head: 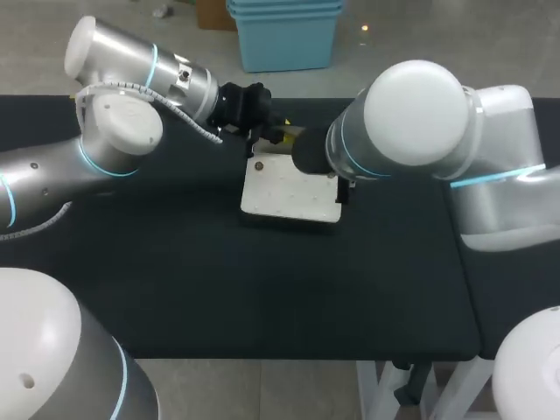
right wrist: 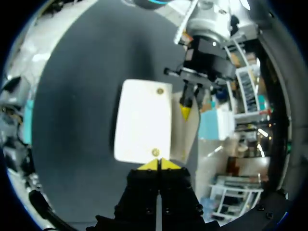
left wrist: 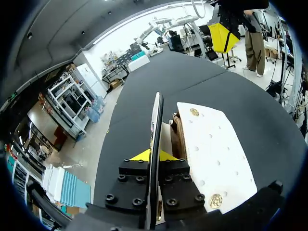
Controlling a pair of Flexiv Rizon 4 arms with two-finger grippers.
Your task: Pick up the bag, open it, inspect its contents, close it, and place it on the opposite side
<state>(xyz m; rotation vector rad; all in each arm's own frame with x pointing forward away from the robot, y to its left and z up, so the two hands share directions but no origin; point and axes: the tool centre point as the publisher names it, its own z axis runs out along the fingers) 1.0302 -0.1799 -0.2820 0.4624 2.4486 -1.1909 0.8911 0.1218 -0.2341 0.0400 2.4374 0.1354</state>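
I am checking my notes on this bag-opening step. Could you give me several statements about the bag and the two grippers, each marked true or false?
1. The white bag lies on the black table. True.
2. The left gripper is open and apart from the bag. False: it is shut on the flap, which it holds up on edge.
3. The bag's white face carries two gold studs. True.
4. The bag is fully closed. False: with the flap lifted, the brown inside shows.
5. The right gripper is far from the bag. False: its tips are at the bag's edge, beside one stud.
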